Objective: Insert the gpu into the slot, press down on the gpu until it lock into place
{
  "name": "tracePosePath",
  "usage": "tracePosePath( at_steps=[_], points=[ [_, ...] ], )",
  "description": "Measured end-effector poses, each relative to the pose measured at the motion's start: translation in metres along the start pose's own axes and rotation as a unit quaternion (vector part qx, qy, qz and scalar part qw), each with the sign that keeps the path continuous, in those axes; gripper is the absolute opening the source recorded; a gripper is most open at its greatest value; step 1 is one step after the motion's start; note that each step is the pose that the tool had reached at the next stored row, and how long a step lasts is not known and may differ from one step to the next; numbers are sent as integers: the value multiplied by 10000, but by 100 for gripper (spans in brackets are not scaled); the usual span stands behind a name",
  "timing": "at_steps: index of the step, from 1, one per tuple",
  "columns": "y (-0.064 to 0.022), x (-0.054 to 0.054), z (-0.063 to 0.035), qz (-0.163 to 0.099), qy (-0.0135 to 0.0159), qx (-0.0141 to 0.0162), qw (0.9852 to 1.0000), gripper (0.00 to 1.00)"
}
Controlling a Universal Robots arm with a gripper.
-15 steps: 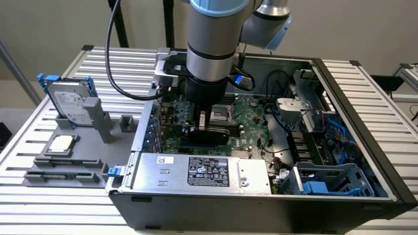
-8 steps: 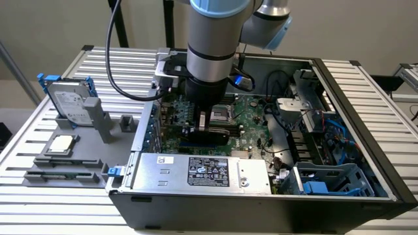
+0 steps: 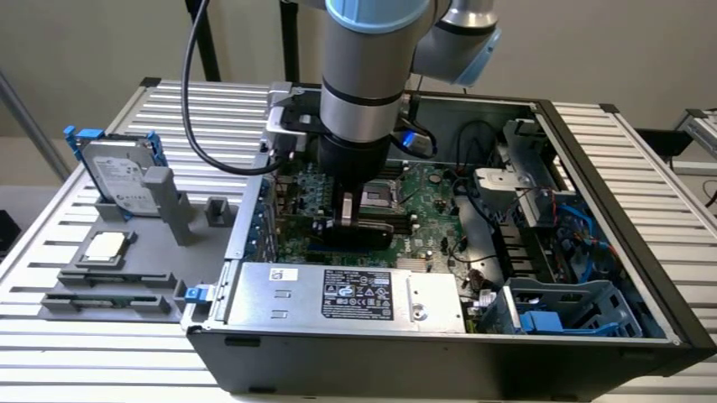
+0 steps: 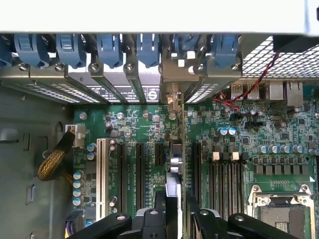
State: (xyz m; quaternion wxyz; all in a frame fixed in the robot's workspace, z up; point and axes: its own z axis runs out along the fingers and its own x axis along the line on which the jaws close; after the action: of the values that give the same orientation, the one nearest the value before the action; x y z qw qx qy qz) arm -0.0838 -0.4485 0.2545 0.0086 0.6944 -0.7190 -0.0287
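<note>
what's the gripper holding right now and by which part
The gripper holds the gpu by its upper edge, card standing on edge over the motherboard.

Slatted metal desk [image 3: 67, 361], pale ribs running across. On it, an open dark PC case [image 3: 448, 369] toward the exterior view's right. Beside that, on the exterior view's left, a grey holder tray [image 3: 67, 273] bearing a hard drive [image 3: 121, 180] upright and a chip [image 3: 104, 246] flat.
</note>
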Motion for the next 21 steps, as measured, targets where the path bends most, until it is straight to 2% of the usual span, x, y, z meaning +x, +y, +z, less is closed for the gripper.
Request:
tracePosePath(
  at_steps=[18,19,20,21],
  points=[
    [-4,1,59,0,-4,4,10000,26],
    [-3,1,49,0,-4,2,10000,27],
    [-1,1,25,0,-2,1,10000,34],
    [1,0,-13,0,1,-1,10000,34]
  ],
)
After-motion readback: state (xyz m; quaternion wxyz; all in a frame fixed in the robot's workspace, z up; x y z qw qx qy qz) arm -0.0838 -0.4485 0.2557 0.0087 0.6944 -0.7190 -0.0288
